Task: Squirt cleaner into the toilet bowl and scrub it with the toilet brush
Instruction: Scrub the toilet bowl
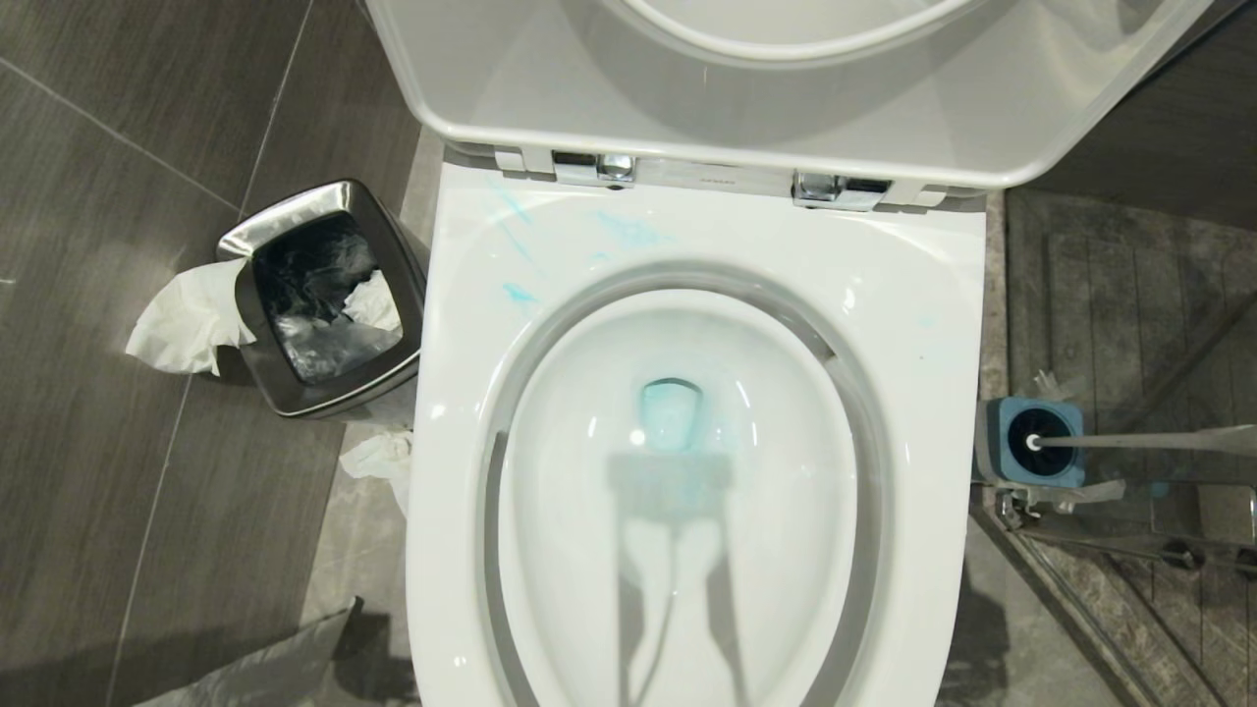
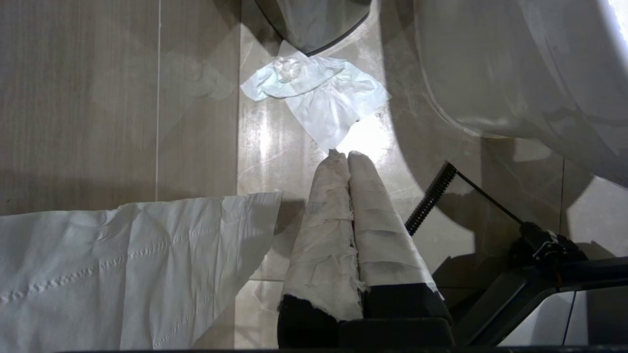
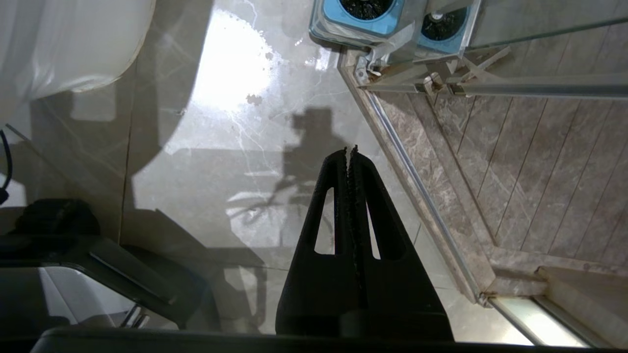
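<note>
The toilet bowl (image 1: 923, 324) stands open with its lid raised. Pale blue cleaner (image 1: 628, 234) streaks the back left of the rim and tints the water at the drain. The toilet brush (image 1: 1139, 441) sits in its blue holder (image 1: 1056, 462) on the floor to the right of the bowl, its handle leaning away to the right. Neither gripper shows in the head view. My left gripper (image 2: 346, 155), its fingers wrapped in white tape, hangs shut and empty over the floor by the bowl's left side. My right gripper (image 3: 349, 149) is shut and empty above the floor, short of the holder (image 3: 358, 19).
A chrome waste bin (image 1: 388, 245) with tissues stands left of the bowl, and a crumpled tissue (image 2: 314, 93) lies on the floor. A white sheet (image 2: 122, 264) hangs near the left gripper. A shower threshold rail (image 3: 417, 186) and glass panel run beside the holder.
</note>
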### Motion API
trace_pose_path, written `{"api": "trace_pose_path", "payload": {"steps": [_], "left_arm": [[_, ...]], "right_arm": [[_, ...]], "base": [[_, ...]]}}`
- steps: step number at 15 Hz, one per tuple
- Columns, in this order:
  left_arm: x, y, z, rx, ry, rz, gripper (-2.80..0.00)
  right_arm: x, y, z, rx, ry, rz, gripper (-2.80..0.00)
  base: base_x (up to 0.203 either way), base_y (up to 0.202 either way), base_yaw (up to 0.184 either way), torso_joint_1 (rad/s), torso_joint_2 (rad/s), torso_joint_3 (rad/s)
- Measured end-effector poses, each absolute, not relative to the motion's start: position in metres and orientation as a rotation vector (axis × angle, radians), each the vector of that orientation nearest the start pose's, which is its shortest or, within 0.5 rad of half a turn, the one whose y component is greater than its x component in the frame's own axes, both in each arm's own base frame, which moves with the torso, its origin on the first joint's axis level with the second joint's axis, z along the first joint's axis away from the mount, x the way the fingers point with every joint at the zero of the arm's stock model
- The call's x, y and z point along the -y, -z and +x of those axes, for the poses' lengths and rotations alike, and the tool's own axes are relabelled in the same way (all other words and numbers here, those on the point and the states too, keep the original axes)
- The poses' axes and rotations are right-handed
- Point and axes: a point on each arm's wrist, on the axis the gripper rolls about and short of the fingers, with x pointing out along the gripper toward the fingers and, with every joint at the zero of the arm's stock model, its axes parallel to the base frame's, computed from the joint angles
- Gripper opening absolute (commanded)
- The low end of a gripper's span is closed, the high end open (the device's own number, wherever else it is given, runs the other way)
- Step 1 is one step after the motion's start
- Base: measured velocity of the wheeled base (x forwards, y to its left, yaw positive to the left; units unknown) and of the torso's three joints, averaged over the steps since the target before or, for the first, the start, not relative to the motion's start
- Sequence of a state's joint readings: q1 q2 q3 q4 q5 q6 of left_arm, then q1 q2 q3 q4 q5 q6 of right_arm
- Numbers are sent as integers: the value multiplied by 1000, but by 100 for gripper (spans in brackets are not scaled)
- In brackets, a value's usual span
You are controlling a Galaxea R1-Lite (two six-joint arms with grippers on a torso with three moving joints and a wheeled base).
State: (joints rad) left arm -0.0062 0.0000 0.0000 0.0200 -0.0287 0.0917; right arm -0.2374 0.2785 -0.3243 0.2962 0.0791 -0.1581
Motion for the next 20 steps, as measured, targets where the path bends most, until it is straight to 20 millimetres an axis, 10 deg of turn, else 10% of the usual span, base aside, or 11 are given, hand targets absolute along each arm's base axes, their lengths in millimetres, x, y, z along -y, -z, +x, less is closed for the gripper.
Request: {"api": "trace_pose_path", "payload": {"steps": [1,12,20], "left_arm": [[1,-73,-23,-18,36,91,-280],[1,-73,-23,-18,35,91,-280],[1,-73,-23,-18,36,91,-280]], "right_arm": [[-6,-140,-17,-264,137,-124,0],[-3,-118,-9,-331,199,-2,0],[13,-138,53,-317,252,23,0]], "base": [[0,0,0,0,0,0],[0,0,0,0,0,0],[0,0,0,0,0,0]]}}
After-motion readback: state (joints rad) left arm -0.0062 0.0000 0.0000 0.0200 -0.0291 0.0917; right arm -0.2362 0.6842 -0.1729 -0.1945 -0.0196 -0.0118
